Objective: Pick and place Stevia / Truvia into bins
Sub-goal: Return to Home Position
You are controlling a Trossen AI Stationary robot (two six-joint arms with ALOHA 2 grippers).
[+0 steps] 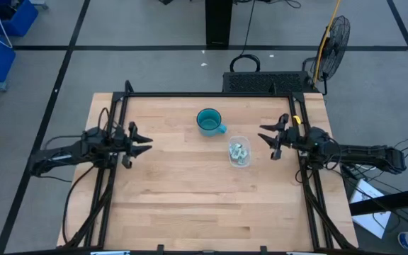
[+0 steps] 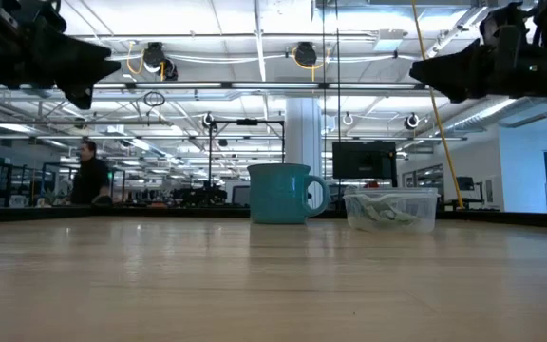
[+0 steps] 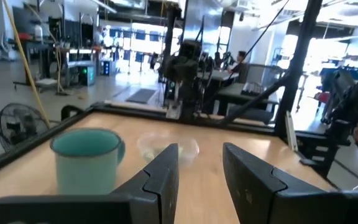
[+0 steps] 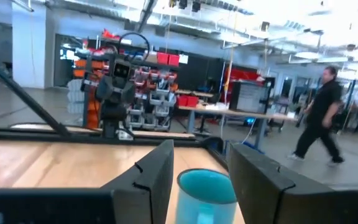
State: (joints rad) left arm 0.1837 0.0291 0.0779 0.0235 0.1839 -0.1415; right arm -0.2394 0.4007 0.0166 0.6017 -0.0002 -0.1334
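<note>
Pale green and white Stevia packets (image 1: 239, 152) lie inside the small clear bin (image 1: 239, 153), which stands on the table right of centre; the low view shows packets (image 2: 384, 211) heaped behind the bin wall (image 2: 391, 209). My left gripper (image 1: 147, 141) hovers open above the table's left side. My right gripper (image 1: 266, 137) hovers open just right of the bin, raised off the table. In the left wrist view the bin (image 3: 166, 149) sits beyond my open fingers (image 3: 201, 171). The right wrist view shows open fingers (image 4: 201, 171).
A teal mug (image 1: 209, 122) with its handle toward the bin stands just beyond it on the wooden table (image 1: 190, 205). A black frame (image 1: 211, 95) borders the table. A person (image 4: 319, 115) walks in the room behind. A fan (image 1: 333, 39) stands off the far right corner.
</note>
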